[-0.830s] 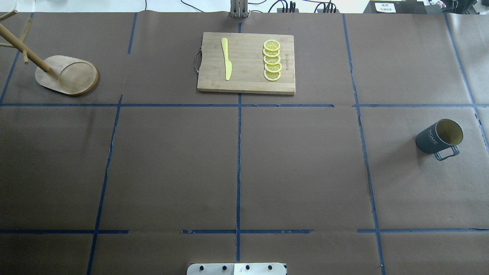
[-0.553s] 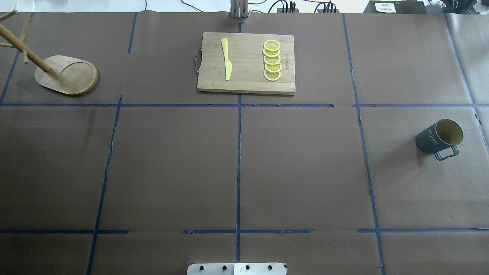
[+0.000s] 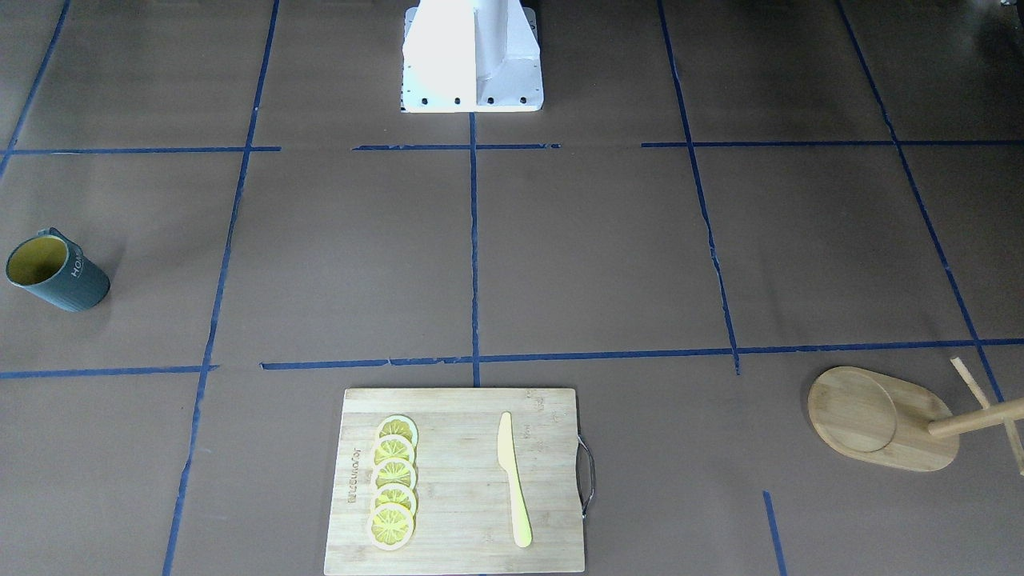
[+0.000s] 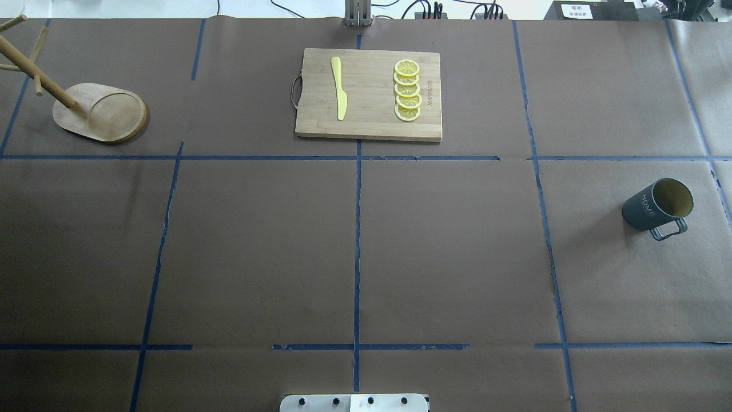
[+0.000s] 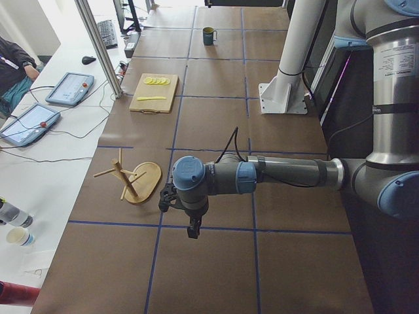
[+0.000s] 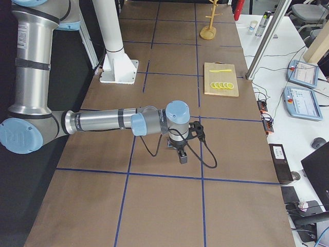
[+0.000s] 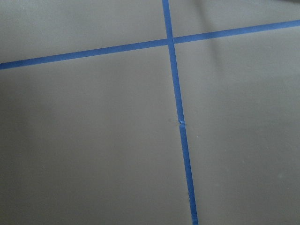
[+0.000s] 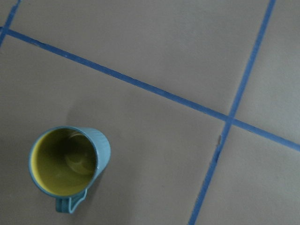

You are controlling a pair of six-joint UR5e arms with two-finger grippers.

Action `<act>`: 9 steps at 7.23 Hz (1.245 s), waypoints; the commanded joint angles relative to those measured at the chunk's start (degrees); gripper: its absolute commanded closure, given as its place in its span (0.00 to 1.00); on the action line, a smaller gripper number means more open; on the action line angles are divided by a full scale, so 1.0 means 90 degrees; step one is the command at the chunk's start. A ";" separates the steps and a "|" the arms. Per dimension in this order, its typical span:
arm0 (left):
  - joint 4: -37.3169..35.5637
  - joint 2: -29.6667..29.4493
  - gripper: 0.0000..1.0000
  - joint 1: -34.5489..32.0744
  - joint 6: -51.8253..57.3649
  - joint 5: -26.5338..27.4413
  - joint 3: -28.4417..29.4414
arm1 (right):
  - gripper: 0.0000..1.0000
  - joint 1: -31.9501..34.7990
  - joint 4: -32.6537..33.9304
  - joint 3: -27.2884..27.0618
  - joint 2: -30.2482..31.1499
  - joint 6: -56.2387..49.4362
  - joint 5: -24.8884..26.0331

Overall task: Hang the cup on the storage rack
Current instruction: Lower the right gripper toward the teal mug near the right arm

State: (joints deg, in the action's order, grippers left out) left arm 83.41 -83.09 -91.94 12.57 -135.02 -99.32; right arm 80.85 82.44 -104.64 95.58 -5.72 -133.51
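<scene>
The cup (image 4: 657,206) is dark teal-grey with a yellow inside. It stands upright at the table's right side, its handle toward the robot. It also shows in the front view (image 3: 56,276) and from above in the right wrist view (image 8: 70,164). The bamboo storage rack (image 4: 100,113) stands at the far left, with its post and pegs leaning out of frame; it also shows in the front view (image 3: 880,420). My left gripper (image 5: 194,231) hangs over the table near the rack. My right gripper (image 6: 183,157) hangs over the right end of the table. I cannot tell whether either is open.
A bamboo cutting board (image 4: 369,94) with a yellow knife (image 4: 339,88) and several lemon slices (image 4: 407,90) lies at the far centre. The robot's white base (image 3: 472,56) is at the near edge. Blue tape lines cross the brown table cover.
</scene>
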 commanded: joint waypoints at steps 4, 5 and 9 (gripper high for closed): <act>0.0010 0.0004 0.00 0.0000 0.0000 -0.0008 0.0000 | 0.00 -0.1405 -0.0720 0.0590 -0.0522 0.0001 0.0215; 0.0010 0.0014 0.00 0.0000 0.0000 -0.0008 0.0000 | 0.00 -0.1405 -0.0886 0.0795 -0.0522 0.0001 0.0216; 0.0000 0.0014 0.00 0.0010 0.0000 -0.0008 -0.0010 | 0.00 -0.1706 -0.0937 0.1430 -0.0639 0.0010 0.0206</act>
State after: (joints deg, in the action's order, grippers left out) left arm 83.46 -82.97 -91.88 12.57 -135.09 -99.39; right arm 66.97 74.18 -93.45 90.33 -5.64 -131.63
